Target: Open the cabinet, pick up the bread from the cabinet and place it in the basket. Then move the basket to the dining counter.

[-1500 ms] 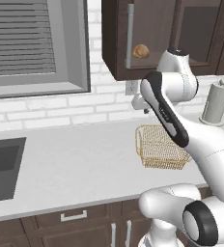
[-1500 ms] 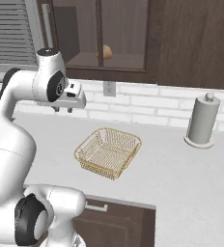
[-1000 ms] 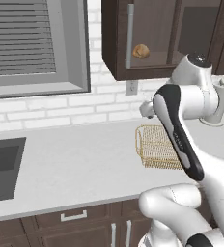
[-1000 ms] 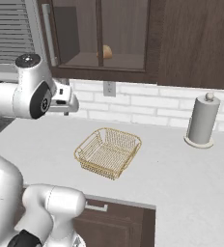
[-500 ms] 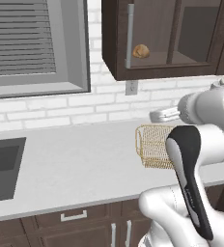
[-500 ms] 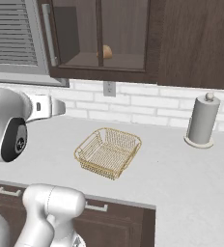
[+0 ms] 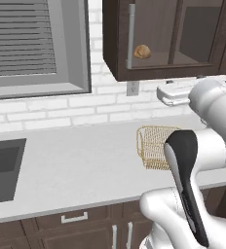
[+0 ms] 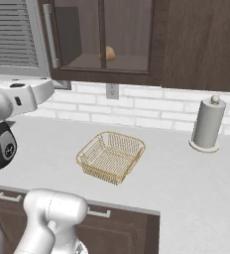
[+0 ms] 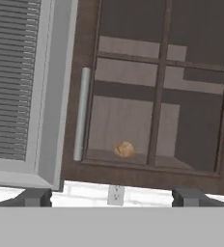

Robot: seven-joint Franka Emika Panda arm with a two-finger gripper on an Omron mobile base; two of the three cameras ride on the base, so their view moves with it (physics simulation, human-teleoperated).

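Cabinet (image 9: 157, 96): doors shut, handle (image 9: 80, 114) untouched. Bread (image 9: 124, 149): on the shelf behind the glass. Basket (image 8: 111, 156): empty, on the surface below. End effector (image 9: 111, 197): fingers spread wide, holding nothing, probably short of the handle. All steps remained.

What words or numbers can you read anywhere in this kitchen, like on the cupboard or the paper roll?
None: no words, numbers or signs can be read anywhere.
The dark brown glass-door wall cabinet, the golden wire-mesh basket, the grey paper towel roll and the white wall outlet are all plain.
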